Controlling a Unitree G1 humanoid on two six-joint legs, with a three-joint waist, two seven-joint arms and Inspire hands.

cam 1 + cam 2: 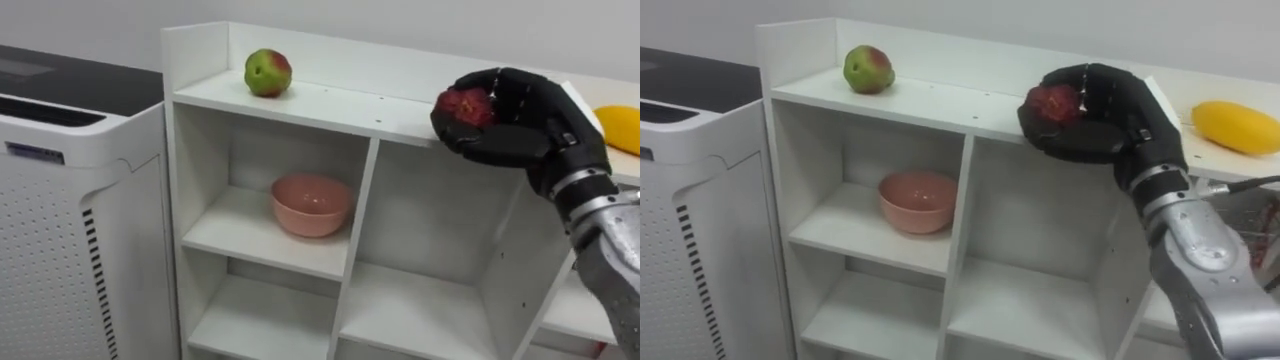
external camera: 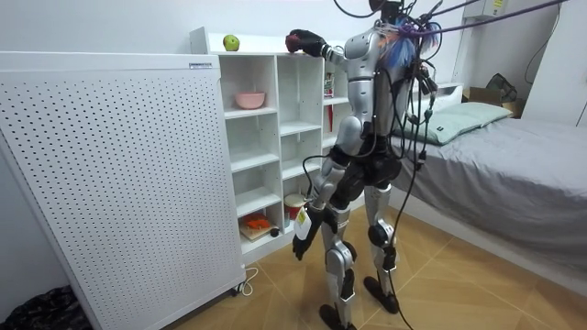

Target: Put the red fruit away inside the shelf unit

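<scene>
**Placing the red fruit.** My right hand [image 1: 530,120] is curled round a dark red, round fruit [image 1: 463,106]. I hold it at the front edge of the top board of the white, open-shelved wooden closet [image 1: 320,100], above its second upper compartment from the left. I cannot tell whether the fruit touches the board.

**Progress.** A green-and-red apple [image 1: 267,72] lies on the closet's top board near its left end. An elongated yellow fruit [image 1: 622,128] lies on the same board towards the right. I judge the task roughly midway, since the red fruit in my hand has yet to be set down and let go.

**Surroundings.** A pink ceramic bowl [image 1: 311,204] sits in the closet's upper left compartment. A white perforated appliance [image 1: 70,220] stands against the closet's left side. The board between apple and yellow fruit looks free, so nothing seems to bar the placing. My left hand [image 2: 301,240] hangs at my thigh, away from the closet.
</scene>
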